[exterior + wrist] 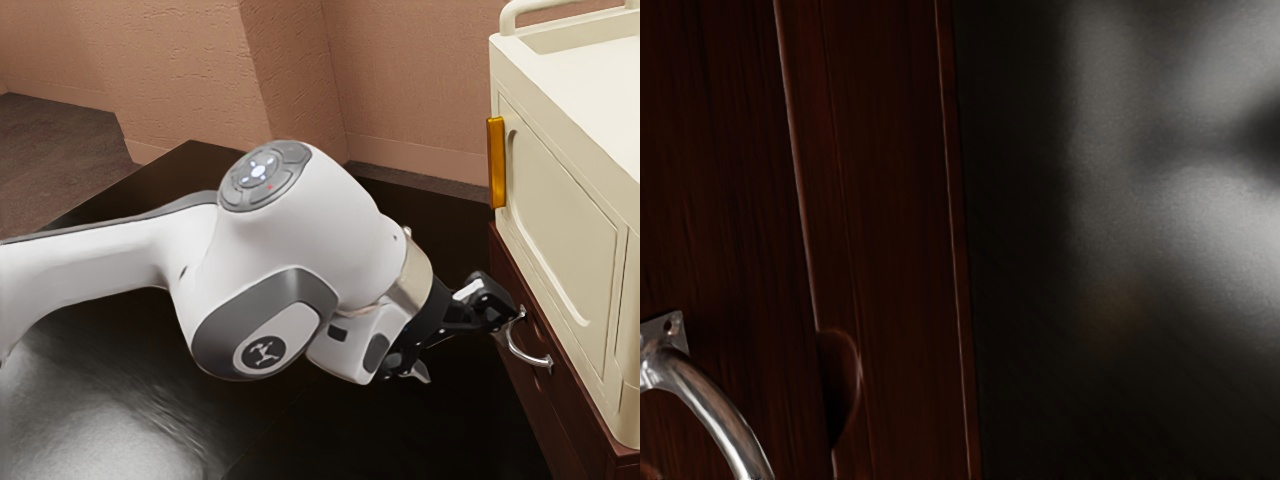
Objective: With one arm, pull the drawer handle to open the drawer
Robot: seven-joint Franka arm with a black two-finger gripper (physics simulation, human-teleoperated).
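Drawer handle: curved, silver-coloured metal bar (525, 355), both ends fixed to a dark red-brown wooden drawer front (520, 365), toward the exterior view's right. In the wrist view, a square mounting plate with a hole in it (673, 326) sits at one end of the bar, flat against the wood.

Gripper: black, two-fingered (470, 345), at the handle. Fingers wide apart, clamped on nothing; one lies by the handle's upper end, the other well apart from it. Contact between finger and metal: cannot be told.

Arm: white, rounded casing with grey trim (345, 225), entering from the exterior view's left; grey button pad with a lit centre (260, 172) on its upper side.

Cabinet: dark red-brown wood (503, 262), housing the drawer. A rounded notch (843, 385) appears beside the drawer front's edge in the wrist view.

Box: cream, rounded edges, recessed top (560, 225), set upon the cabinet. Fitted with an upright amber-gold bar (496, 163) on its front and a cream looped rail (555, 8) above.

Surface: black, glossy, pale sheen (100, 410), beneath the arm.

Surroundings: textured pinkish-brown wall (420, 85); grey-brown floor (55, 150).
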